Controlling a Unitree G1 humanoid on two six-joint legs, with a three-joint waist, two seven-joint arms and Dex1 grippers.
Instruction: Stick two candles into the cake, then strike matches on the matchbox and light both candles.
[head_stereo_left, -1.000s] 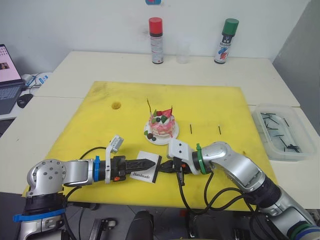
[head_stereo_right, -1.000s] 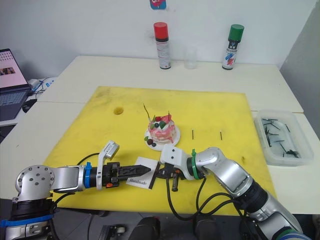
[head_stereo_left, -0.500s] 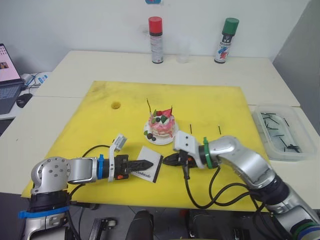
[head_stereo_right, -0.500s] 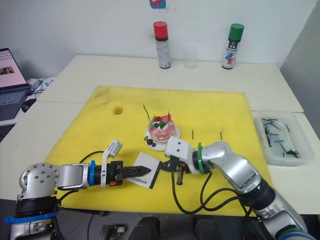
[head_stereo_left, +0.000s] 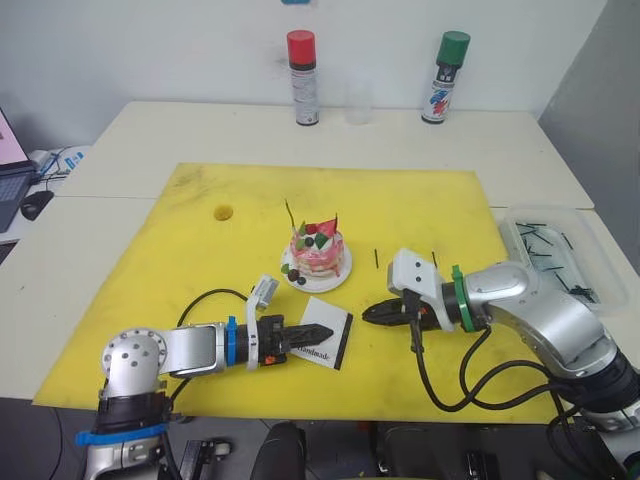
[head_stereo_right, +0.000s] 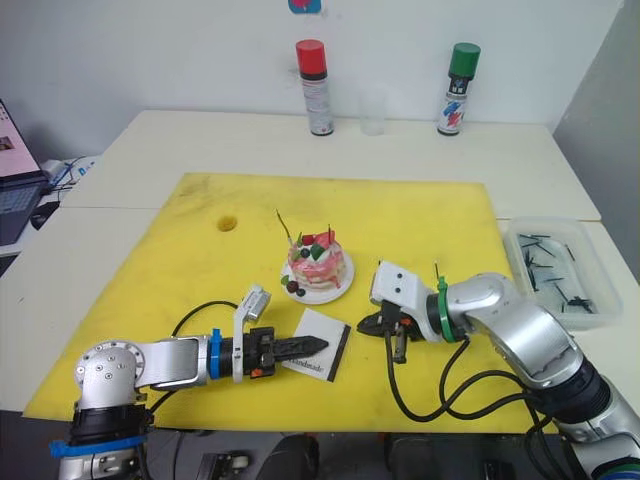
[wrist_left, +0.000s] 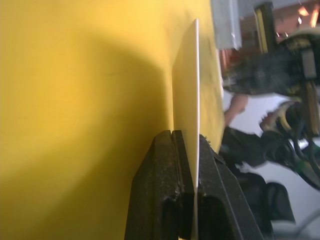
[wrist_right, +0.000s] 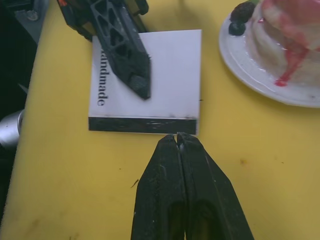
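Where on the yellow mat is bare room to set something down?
Bare: the mat's left side around its hole, and the strip behind the cake. Crowded: in front of the cake, by the matchbox and both grippers.

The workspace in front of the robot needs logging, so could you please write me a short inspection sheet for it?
Surface: yellow mat on pale tables, with a small hole.
Job's things: cake on its plate, both candles standing in it, no flame seen; matchbox held in the left gripper; two matches lying beside the cake.
Clutter: clear bin of black sticks; red-capped can, green-capped can and a clear cup at the back.
Grippers: left gripper shut on the matchbox; right gripper shut, its tip near the striking strip, a match between the fingers not discernible.
Cables: black loops hang from both wrists.
Surroundings: laptop at the left edge.
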